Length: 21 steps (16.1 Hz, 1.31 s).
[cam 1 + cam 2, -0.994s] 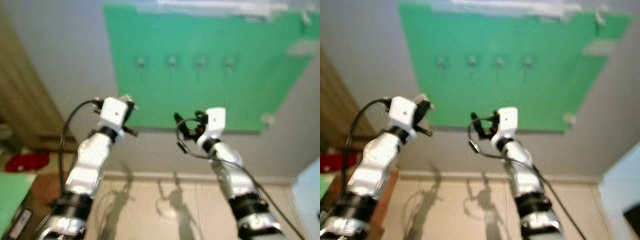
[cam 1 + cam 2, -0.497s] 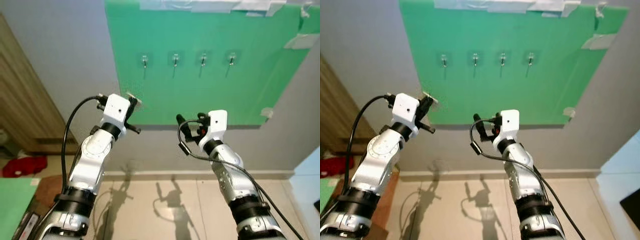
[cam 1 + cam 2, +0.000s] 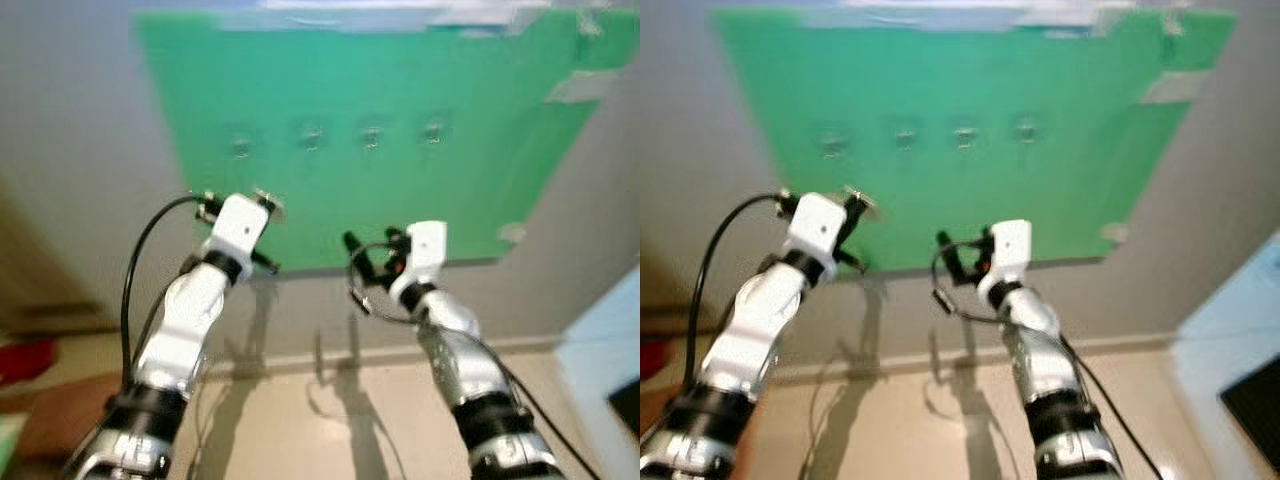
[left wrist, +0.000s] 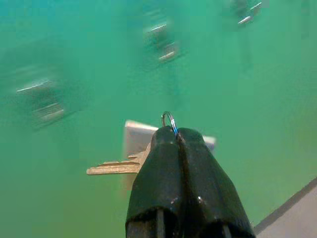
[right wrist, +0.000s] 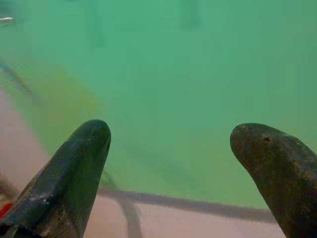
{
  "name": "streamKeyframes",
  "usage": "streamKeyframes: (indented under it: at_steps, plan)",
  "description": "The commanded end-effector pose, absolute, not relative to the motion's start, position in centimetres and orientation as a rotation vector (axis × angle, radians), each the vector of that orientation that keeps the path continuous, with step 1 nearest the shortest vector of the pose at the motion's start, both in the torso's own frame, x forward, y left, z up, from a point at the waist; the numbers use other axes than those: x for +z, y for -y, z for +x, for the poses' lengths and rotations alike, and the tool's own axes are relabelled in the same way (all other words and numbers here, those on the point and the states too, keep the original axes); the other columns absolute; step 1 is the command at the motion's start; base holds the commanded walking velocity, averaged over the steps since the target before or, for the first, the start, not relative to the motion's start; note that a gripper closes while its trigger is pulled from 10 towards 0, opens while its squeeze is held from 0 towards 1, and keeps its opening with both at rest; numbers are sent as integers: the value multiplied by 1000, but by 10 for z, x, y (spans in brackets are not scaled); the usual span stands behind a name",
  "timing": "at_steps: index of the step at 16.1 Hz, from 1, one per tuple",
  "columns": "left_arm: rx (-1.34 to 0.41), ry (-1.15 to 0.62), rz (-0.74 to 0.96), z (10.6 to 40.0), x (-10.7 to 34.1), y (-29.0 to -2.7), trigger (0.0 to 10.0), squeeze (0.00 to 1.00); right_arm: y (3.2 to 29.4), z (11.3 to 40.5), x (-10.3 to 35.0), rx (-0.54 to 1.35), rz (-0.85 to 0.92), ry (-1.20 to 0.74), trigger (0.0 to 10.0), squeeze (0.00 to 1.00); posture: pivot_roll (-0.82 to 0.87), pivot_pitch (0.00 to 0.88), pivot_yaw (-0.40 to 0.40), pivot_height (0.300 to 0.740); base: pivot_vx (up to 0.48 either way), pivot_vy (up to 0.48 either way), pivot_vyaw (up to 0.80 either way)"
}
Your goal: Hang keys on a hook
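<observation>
The keys (image 4: 130, 159) sit pinched between the left gripper's (image 4: 177, 136) closed fingers, with the ring (image 4: 169, 120) poking out past the fingertips. In the left wrist view the brass key lies sideways, its long axis crossing the fingers' line and its blade tip pointing away from them to one side, with a pale tag behind it. The hooks (image 4: 159, 41) are blurred smears on the green board (image 4: 74, 193) beyond, so the ring could well miss a hook or catch only its tip; the small loop exposed leaves little margin.

In the left eye view the left gripper (image 3: 262, 203) is raised just below the row of four hooks (image 3: 311, 136), nearest the leftmost one (image 3: 240, 147). The picture is smeared, suggesting the body is moving, which could throw the aim off.

In the right wrist view the right gripper (image 5: 168, 141) is spread wide and empty, facing the board's lower edge.
</observation>
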<state>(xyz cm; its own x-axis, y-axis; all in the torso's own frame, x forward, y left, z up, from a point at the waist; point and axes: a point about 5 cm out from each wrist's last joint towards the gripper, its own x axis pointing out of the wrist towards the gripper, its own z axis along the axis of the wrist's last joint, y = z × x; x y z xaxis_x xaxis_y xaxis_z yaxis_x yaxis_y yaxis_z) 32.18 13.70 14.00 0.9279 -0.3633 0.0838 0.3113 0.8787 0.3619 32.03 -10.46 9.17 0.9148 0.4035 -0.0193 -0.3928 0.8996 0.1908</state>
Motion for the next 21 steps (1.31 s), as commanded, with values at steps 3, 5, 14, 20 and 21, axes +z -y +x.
streamKeyframes:
  at_steps: [3,5,14,20,21]
  plan:
    - [-386,184,307,311,141,-125,0,0,110,321,95,402,189,-57,10000,0,64,0,41,740,0,-160,246]
    - [-343,172,298,312,141,-131,0,0,110,321,94,411,174,-62,10000,0,65,0,37,740,0,0,0]
    - [-295,171,318,329,153,-130,0,0,113,319,94,414,157,-69,10000,0,48,0,33,740,0,0,621]
    - [-305,197,358,331,158,-126,0,0,116,319,94,396,170,-69,10000,0,39,0,43,740,0,-219,0]
    - [-307,199,362,331,158,-126,0,0,115,319,94,398,169,-68,10000,0,39,0,43,740,0,-480,0]
